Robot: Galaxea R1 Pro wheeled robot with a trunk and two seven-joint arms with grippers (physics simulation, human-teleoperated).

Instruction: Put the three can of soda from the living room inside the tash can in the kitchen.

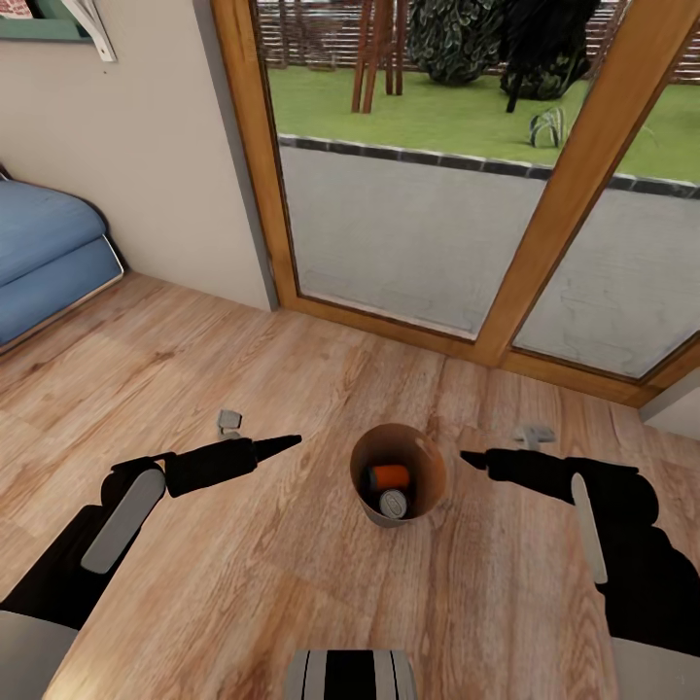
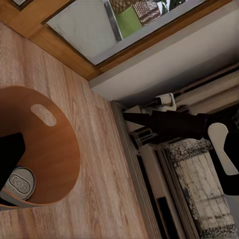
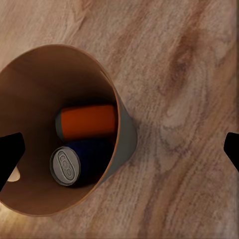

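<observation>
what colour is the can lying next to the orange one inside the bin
Dark blue with a grey metal top, clearest in the right wrist view.

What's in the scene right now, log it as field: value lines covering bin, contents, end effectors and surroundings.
bin: brown tash can upright on the wood plank floor, between the two arms
contents: one orange can lying on its side; one dark blue can, grey top showing; a third can is not visible
left end effector: beside the bin, holding nothing, fingers spread wide
right end effector: beside the bin on the other side, holding nothing; its wrist view shows fingertips spread wide
surroundings: wood-framed glass doors behind the bin, blue sofa at far left
</observation>
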